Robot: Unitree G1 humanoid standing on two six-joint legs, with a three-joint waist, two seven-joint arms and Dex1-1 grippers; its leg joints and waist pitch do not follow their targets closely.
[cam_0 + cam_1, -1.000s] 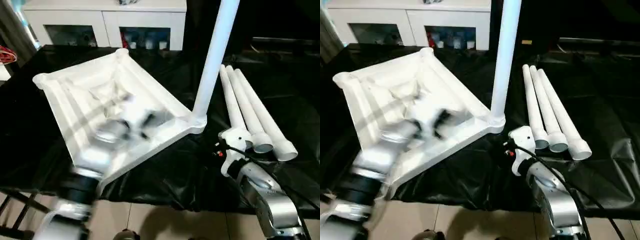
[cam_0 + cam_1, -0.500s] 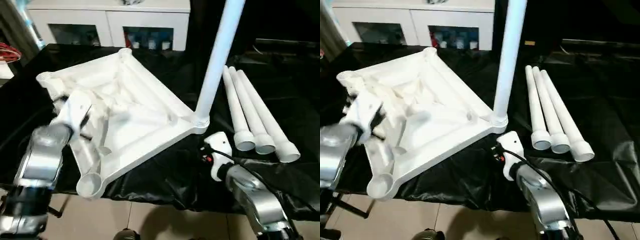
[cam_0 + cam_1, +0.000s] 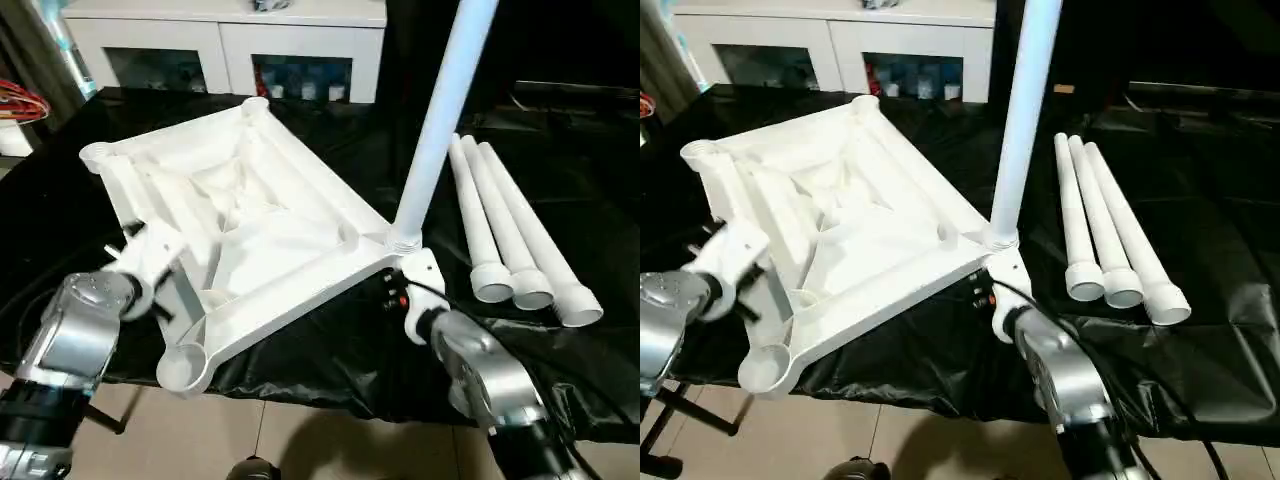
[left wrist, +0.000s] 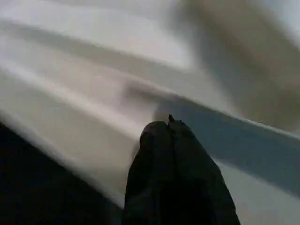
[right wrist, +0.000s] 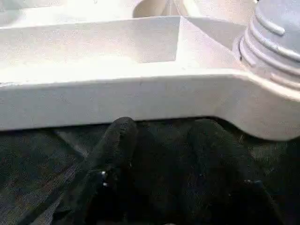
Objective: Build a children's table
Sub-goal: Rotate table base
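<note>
Lying ribs-up, the tabletop (image 3: 240, 220) has one leg (image 3: 440, 120) upright in its right corner socket. Right gripper (image 5: 159, 140), fingers apart, sits just below that corner's rim. Left gripper (image 4: 171, 136), fingers together, touches the opposite edge.

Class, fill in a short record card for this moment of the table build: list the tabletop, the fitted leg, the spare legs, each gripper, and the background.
Tabletop: upside down on black cloth, ribbed underside up
Fitted leg: upright in the corner socket nearest the right gripper
Spare legs: three, lying side by side to the right of the tabletop
Left gripper: shut, at the tabletop's left edge
Right gripper: open, fingers on the cloth just below the tabletop rim by the fitted leg
Background: white cabinet with glass doors
</note>
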